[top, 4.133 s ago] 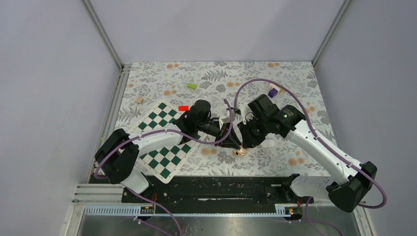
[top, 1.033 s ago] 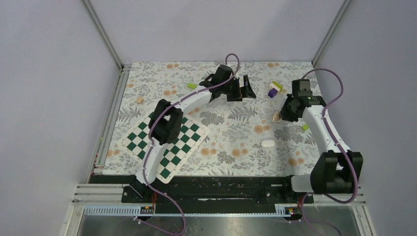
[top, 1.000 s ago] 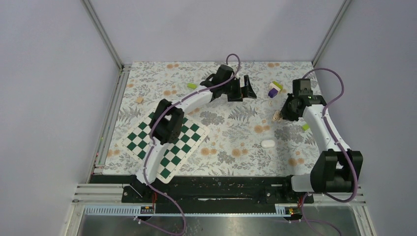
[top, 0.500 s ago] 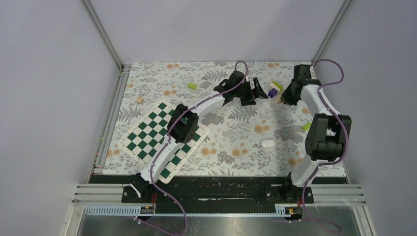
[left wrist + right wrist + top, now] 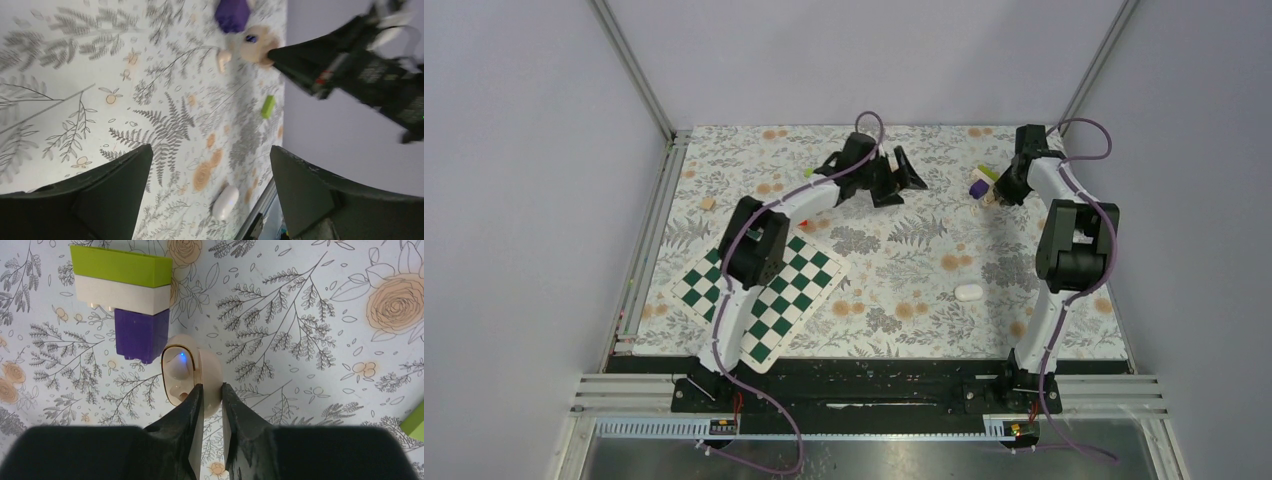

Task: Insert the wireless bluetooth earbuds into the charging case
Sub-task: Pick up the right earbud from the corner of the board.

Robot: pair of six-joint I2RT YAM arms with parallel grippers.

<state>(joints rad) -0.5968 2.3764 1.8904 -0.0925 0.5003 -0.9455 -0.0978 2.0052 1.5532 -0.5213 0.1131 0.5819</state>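
Note:
The charging case (image 5: 192, 367) is a cream rounded shell standing open, with one earbud (image 5: 179, 362) glowing blue seated in it. My right gripper (image 5: 211, 385) is shut on one half of the case, right beside a stack of bricks (image 5: 135, 295) at the back right of the table. From above, this gripper (image 5: 996, 193) and the case (image 5: 988, 198) look tiny. The left wrist view shows the same case (image 5: 257, 42) below the purple brick (image 5: 232, 14). My left gripper (image 5: 902, 180) hangs open and empty over the back centre, with the mat showing between its fingertips (image 5: 210, 149).
A white oval pod (image 5: 969, 292) lies on the floral mat toward the front right and also shows in the left wrist view as the pod (image 5: 225, 201). A chessboard (image 5: 759, 285) covers the front left. A lime brick (image 5: 813, 174) and a small tan block (image 5: 708, 203) lie at the back left. Another green brick (image 5: 268, 106) lies near the right wall.
My right gripper has carried the case from mid right toward the back, up against the brick stack. The left gripper swung right, then back left, and its jaws opened wide.

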